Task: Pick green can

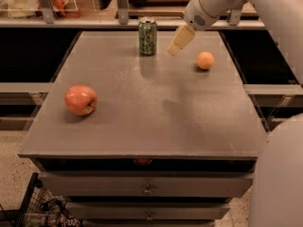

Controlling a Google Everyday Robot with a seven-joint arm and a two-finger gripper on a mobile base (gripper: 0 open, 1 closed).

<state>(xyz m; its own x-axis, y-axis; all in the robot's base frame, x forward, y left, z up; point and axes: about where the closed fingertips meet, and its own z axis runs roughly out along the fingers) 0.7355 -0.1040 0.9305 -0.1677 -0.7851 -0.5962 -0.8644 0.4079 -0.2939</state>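
The green can [147,36] stands upright near the far edge of the grey table [142,112], with pale markings on its side and a silver top. My gripper [179,41] hangs just to the right of the can, at about can height, with a small gap between them. It points down and to the left, towards the can's base. It holds nothing that I can see. The white arm reaches in from the upper right.
A red apple [81,100] lies at the left of the table. An orange [205,60] lies right of the gripper. Shelving with posts runs behind the table's far edge. Drawers sit below the front edge, and a wire basket [33,207] stands on the floor at the lower left.
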